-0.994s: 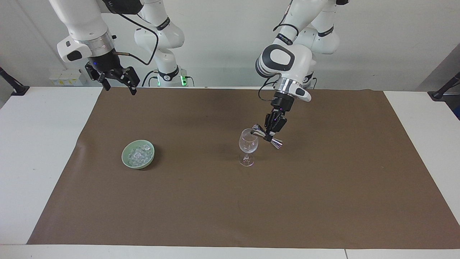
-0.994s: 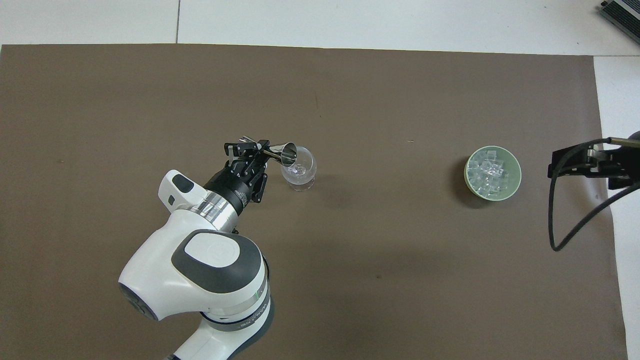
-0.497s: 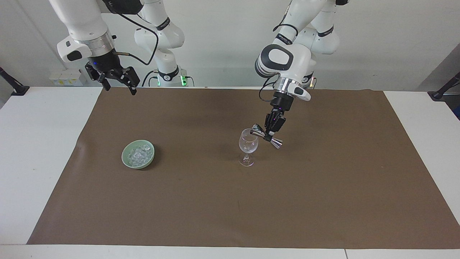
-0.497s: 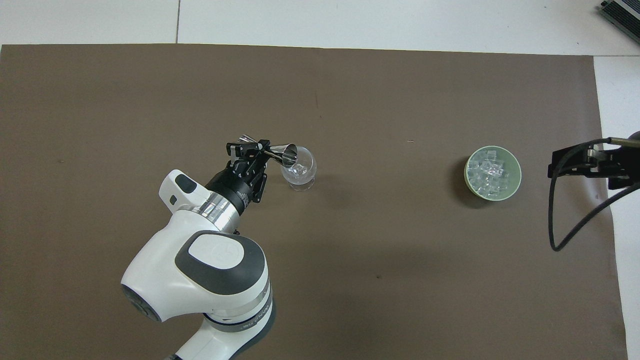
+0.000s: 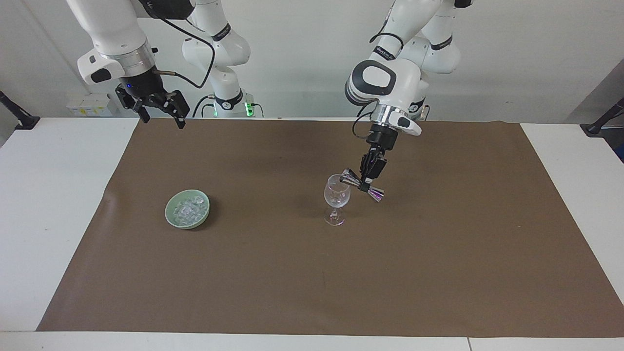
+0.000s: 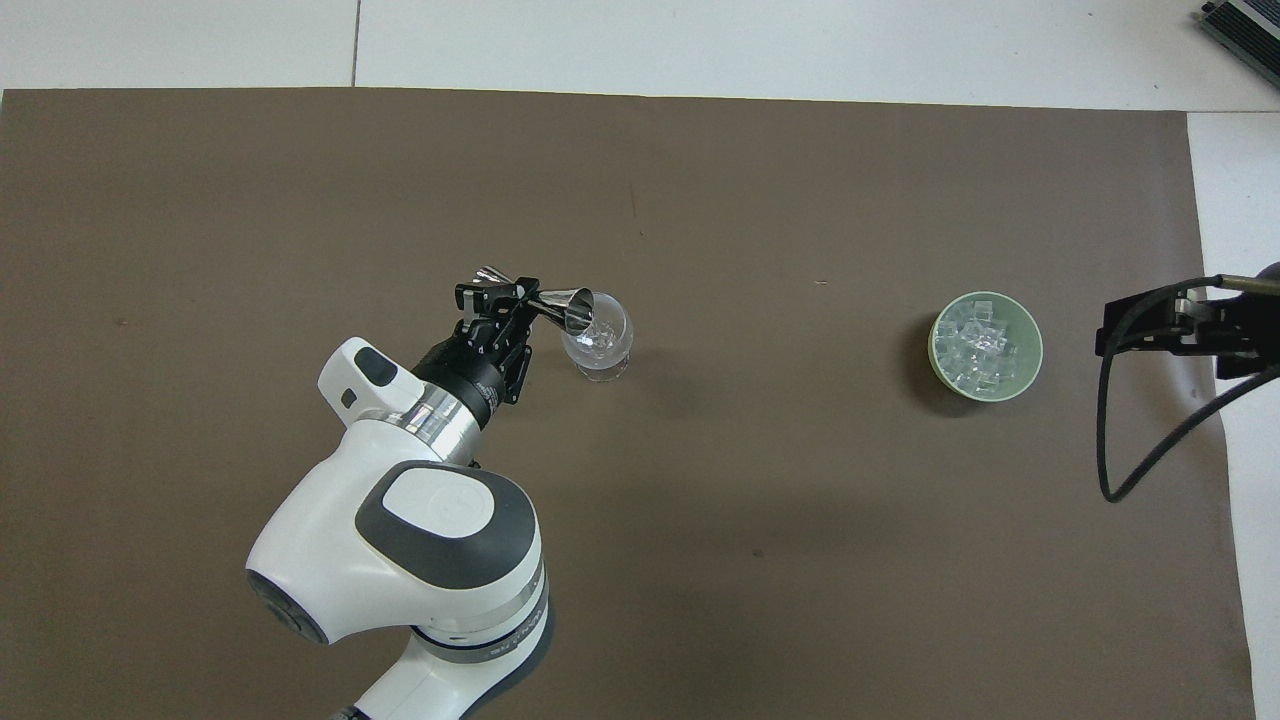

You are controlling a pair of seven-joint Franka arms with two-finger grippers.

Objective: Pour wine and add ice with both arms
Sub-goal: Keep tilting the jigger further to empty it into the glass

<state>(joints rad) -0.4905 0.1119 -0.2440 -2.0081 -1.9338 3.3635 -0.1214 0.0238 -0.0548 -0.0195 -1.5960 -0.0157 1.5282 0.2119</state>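
A clear stemmed glass (image 5: pixel 336 199) (image 6: pixel 597 345) stands upright near the middle of the brown mat. My left gripper (image 5: pixel 364 184) (image 6: pixel 522 296) is shut on the waist of a steel double-cone jigger (image 5: pixel 362 185) (image 6: pixel 540 298), held almost level with one cup at the glass's rim. Ice (image 5: pixel 189 209) (image 6: pixel 978 345) fills a pale green bowl (image 5: pixel 171 217) (image 6: pixel 1033 352) toward the right arm's end. My right gripper (image 5: pixel 161 113) (image 6: pixel 1150 325) hangs open and high above the mat's right edge, holding nothing. No wine shows.
The brown mat (image 5: pixel 438 273) (image 6: pixel 300 180) covers most of the white table (image 5: pixel 48 195). A black cable (image 6: pixel 1130 450) loops down from the right wrist.
The left gripper has stayed in place and the jigger is still almost level at the glass rim. The right arm has not moved.
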